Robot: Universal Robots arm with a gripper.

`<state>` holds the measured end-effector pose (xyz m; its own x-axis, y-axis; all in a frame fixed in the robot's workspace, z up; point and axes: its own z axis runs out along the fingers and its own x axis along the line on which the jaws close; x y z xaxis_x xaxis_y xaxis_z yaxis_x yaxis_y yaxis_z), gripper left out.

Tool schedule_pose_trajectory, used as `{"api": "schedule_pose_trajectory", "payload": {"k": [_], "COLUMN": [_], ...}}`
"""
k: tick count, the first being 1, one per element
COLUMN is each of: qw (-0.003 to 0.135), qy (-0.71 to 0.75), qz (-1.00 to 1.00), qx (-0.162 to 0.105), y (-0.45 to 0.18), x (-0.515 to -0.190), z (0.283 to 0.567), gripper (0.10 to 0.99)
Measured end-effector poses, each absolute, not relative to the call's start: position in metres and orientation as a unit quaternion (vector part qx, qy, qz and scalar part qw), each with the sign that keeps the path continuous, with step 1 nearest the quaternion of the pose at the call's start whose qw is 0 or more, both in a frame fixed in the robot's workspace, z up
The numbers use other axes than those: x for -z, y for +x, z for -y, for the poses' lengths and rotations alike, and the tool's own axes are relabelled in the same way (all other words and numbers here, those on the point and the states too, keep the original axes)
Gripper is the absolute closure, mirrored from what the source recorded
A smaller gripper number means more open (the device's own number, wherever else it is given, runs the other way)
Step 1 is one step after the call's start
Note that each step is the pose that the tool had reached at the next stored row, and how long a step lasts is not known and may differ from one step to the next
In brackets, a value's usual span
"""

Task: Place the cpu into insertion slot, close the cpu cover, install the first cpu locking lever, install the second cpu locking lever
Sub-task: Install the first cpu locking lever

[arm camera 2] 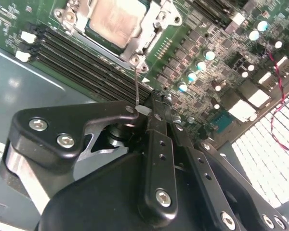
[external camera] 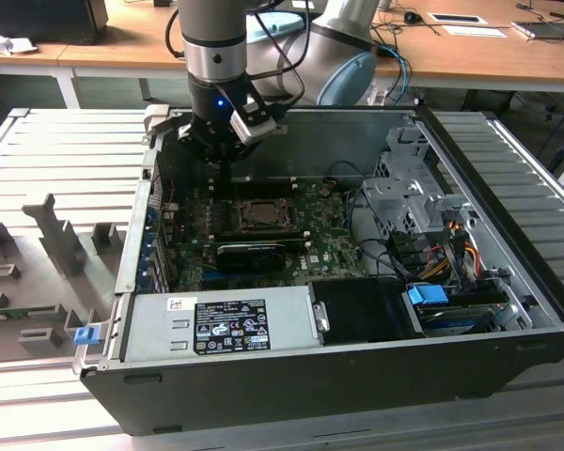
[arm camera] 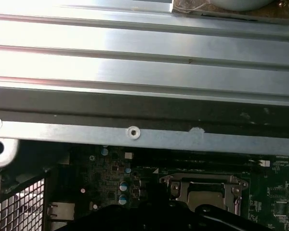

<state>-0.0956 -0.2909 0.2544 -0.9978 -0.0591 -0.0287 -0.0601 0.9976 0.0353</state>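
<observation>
- Gripper (arm camera 2: 151, 102) drawn narrow, tips touching the thin locking lever (arm camera 2: 137, 84); I can't tell if it's pinched.
- cpu (arm camera 2: 116, 21) sits in the insertion slot (external camera: 244, 214), mid-frame in the exterior view, cpu cover (arm camera 2: 147, 37) down.
- I'd push slow, so the wire doesn't slip.

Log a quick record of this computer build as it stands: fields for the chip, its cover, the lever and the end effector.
Chip: seated, metal top showing through the window of the cover.
Cover: lying flat over the chip.
Lever: thin wire running from a cover corner to the end effector.
End effector: at the lever's free end, above the motherboard.
</observation>
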Motion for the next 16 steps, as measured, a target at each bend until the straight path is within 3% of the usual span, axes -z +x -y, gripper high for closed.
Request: {"api": "schedule_pose_trajectory", "payload": {"k": [7,11,16], "qw": [0.014,0.015,0.014], "qy": [-0.03,-0.029,-0.039], "qz": [-0.999,-0.998,-0.998], "qx": [-0.018,-0.044,-0.045], "y": [-0.064,-0.06,-0.051], "x": [-0.252,-0.249,-0.235], "z": [0.291,0.294,0.295], "gripper": [0.98,0.98,0.98]}}
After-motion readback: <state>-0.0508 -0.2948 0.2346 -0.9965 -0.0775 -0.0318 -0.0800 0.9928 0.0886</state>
